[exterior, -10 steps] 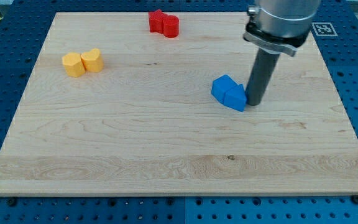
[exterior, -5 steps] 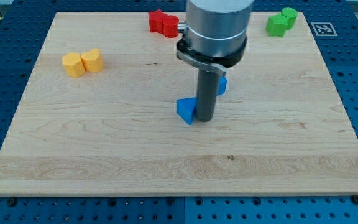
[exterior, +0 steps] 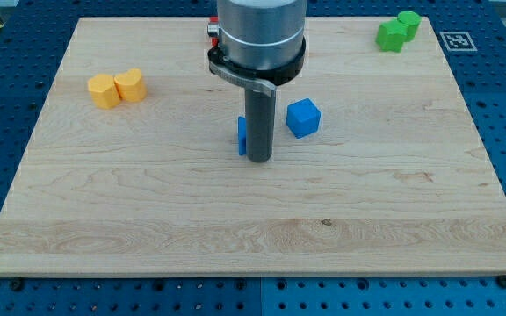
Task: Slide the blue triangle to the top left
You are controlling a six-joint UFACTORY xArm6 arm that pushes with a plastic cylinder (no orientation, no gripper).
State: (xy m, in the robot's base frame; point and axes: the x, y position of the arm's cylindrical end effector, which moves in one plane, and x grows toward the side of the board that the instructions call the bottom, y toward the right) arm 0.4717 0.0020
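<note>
2 blue blocks (exterior: pixel 303 118), 2 yellow (exterior: pixel 117 88), 2 green (exterior: pixel 398 31), 2 red (exterior: pixel 211 32).

Wooden board (exterior: pixel 148 202) carries: yellow blocks (exterior: pixel 117 88), green blocks (exterior: pixel 398 30), blue cube (exterior: pixel 303 118), blue triangle (exterior: pixel 242 135), red blocks (exterior: pixel 211 30).

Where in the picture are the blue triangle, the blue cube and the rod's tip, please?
blue triangle (exterior: pixel 242 134): camera view, on the sliver showing left of the rod.
blue cube (exterior: pixel 303 118): camera view, on its front face.
my tip (exterior: pixel 259 160): camera view, on the rod's very bottom end.
</note>
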